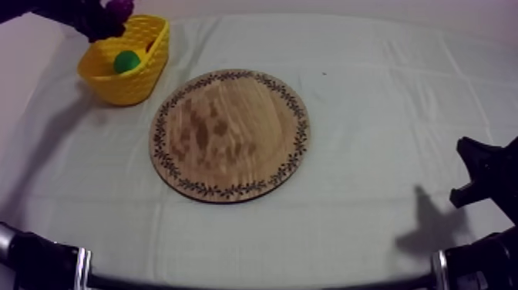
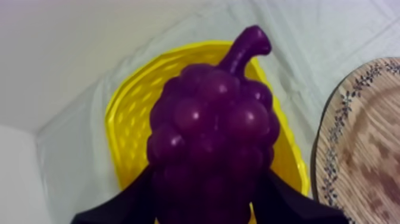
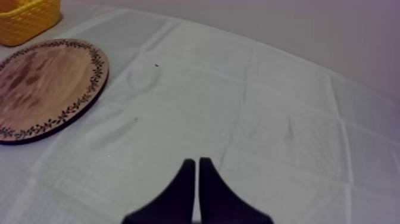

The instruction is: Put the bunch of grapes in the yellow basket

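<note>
Grapes (image 2: pixel 211 137) clamped in left gripper (image 2: pixel 208 193), over yellow basket (image 2: pixel 128 122)

1. No words, numbers, brand marks or signs can be read anywhere.
2. The wooden board (image 1: pixel 230 135) carries only a leafy ornament round its rim, no letters.
3. The yellow basket (image 1: pixel 142 81), far left, has lattice-patterned walls.

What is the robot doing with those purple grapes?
The left pincer is shut on the bunch of grapes and holds it right over the yellow basket, not yet let go. Something green lies in the basket. The wooden board is bare. The right pincer rests shut over the cloth.
</note>
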`<action>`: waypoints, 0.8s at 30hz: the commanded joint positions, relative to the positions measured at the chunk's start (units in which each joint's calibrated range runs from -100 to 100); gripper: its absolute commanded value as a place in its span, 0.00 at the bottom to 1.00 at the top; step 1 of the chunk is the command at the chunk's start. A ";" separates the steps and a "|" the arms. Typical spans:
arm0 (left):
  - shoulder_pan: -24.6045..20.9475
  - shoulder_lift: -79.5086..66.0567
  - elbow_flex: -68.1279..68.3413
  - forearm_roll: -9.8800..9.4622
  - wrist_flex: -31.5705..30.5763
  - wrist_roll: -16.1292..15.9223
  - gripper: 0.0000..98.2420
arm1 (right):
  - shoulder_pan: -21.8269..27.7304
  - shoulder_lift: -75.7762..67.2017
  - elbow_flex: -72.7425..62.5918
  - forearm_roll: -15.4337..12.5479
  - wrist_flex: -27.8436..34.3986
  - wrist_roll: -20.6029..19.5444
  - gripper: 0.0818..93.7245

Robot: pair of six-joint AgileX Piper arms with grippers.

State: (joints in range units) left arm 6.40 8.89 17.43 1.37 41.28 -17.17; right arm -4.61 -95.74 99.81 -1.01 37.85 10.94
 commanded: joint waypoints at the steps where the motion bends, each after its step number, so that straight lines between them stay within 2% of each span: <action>1: 0.35 1.79 -0.39 0.00 -0.89 0.32 0.26 | 0.02 -0.01 -0.03 0.01 -0.03 -0.01 0.00; 11: -0.29 10.88 -3.14 0.40 -6.30 0.55 0.29 | 0.02 -0.01 -0.03 0.01 -0.03 0.01 0.00; 13: -0.95 12.52 -3.96 0.33 -7.93 0.63 0.32 | 0.02 -0.01 -0.03 0.01 -0.03 0.01 0.00; 15: -1.69 14.18 -5.00 0.42 -8.82 0.58 0.45 | 0.02 -0.01 -0.03 0.01 -0.03 0.02 0.00; 17: -2.29 15.63 -6.07 0.47 -9.26 0.40 0.67 | 0.02 -0.01 -0.03 0.01 -0.03 0.02 0.00; 19: -2.67 16.57 -6.81 0.40 -9.47 0.15 0.82 | 0.02 -0.01 -0.03 0.01 -0.03 0.02 0.00; 21: -2.99 17.06 -7.25 0.33 -9.57 0.19 0.90 | 0.02 -0.01 -0.03 0.01 -0.03 0.02 0.00; 24: -3.58 16.98 -7.56 0.48 -9.64 0.47 0.94 | 0.02 -0.01 -0.03 0.01 -0.03 0.02 0.00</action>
State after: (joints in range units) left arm 2.96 26.01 9.89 1.80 31.68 -16.89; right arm -4.61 -95.74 99.81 -1.01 37.85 10.94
